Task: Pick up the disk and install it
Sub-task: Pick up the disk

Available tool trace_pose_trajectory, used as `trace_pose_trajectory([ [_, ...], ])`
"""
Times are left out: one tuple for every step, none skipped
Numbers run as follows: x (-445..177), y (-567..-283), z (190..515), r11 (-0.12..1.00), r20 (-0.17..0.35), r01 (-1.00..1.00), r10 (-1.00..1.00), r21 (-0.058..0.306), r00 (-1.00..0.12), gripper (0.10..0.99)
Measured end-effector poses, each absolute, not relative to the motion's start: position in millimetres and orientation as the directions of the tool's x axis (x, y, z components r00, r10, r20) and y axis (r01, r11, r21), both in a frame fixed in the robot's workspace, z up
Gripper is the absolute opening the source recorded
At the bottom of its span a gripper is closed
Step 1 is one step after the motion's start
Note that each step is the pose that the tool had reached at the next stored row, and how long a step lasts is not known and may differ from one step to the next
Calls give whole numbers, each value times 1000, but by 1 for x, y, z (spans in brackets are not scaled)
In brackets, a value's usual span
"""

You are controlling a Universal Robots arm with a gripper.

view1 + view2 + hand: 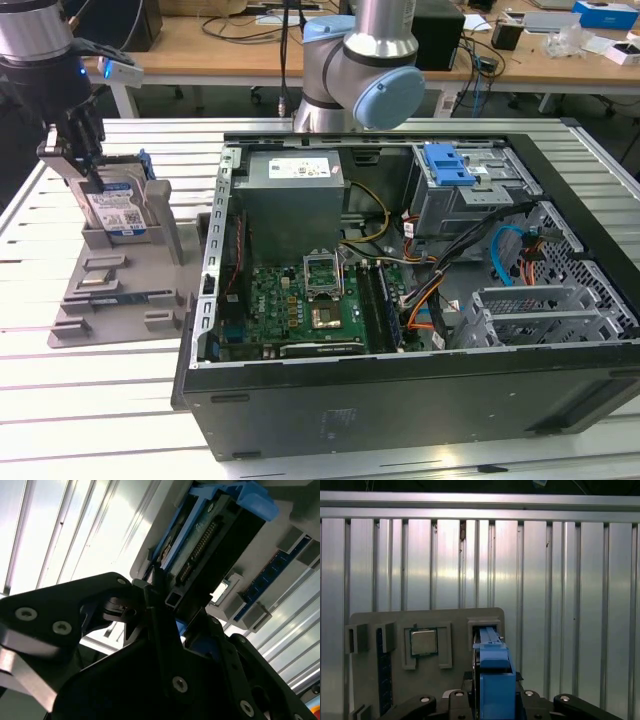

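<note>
gripper [93,178] clamped narrow on disk [117,210] edge w/ disk upright in grey holder [103,272].

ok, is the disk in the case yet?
No, the disk stands upright in the grey holder outside the case, at the exterior view's left, with the hand at its top.

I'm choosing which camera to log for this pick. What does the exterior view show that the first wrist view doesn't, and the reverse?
The exterior view adds the open computer case with its circuit board, grey power supply and blue latch. The first wrist view adds a clear look at a square chip seated in a recess beside the disk's slot. Shared: the disk standing on edge in the grey holder on the slatted table, with the gripper at its top edge.
</note>
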State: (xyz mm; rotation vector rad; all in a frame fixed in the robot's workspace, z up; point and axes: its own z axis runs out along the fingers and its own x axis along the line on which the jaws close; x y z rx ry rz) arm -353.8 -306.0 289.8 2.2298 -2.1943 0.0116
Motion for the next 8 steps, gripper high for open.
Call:
trace_pose_trajectory([
  [-354,-306,290,-16,15,-1000,-1000,4,16,365],
  [-354,-306,290,-16,15,-1000,-1000,4,16,365],
  [-354,-306,290,-16,15,-1000,-1000,4,16,365],
  [-354,-306,290,-16,15,-1000,-1000,4,16,365],
  [-354,-306,290,-16,15,-1000,-1000,4,16,365],
  [-354,-306,290,-16,15,-1000,-1000,4,16,365],
  [-354,-306,290,-16,15,-1000,-1000,4,16,365],
  [-354,-306,290,-16,15,-1000,-1000,4,16,365],
])
